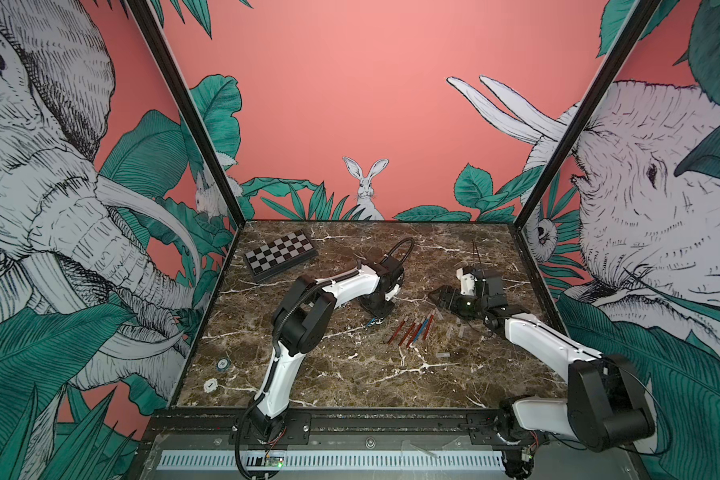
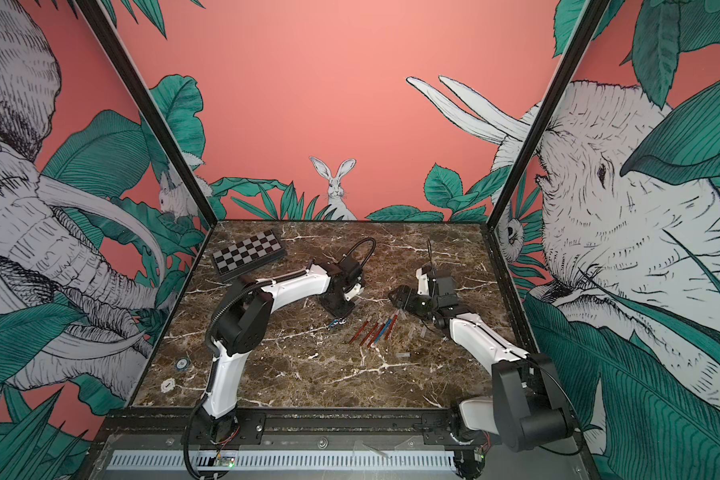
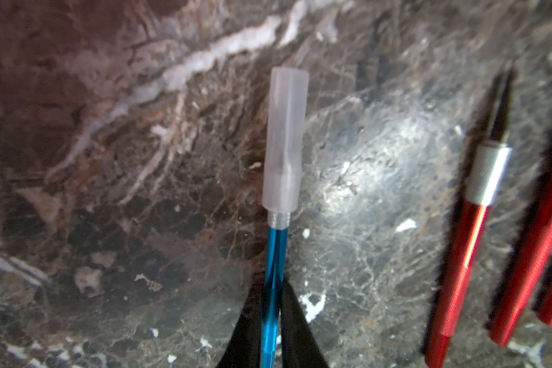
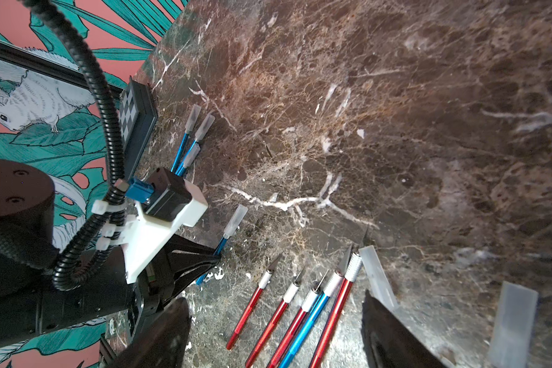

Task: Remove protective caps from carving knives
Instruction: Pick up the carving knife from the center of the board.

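Left gripper [image 3: 272,288] is clamped tight on the blue knife [image 3: 276,248], low on its shiny metallic handle, over the marble table [image 3: 109,159]! Straight out ahead of the fingertips, the frosted clear cap [image 3: 286,140] sits on the tip, fatter than the handle, with a sliver of silver collar peeking out beneath. Right gripper [image 4: 278,318] hangs spread wide, gripping nothing: five bare knives [image 4: 306,328] lie between its fingers, and a loose cap [image 4: 378,280] lies just beside one.

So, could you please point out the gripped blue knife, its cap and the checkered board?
Blue knife [image 3: 276,255]: left wrist view, on the handle.
Cap [image 3: 286,137]: left wrist view, middle of the tube.
Board [image 1: 280,254]: in a top view, middle of its checkered face.
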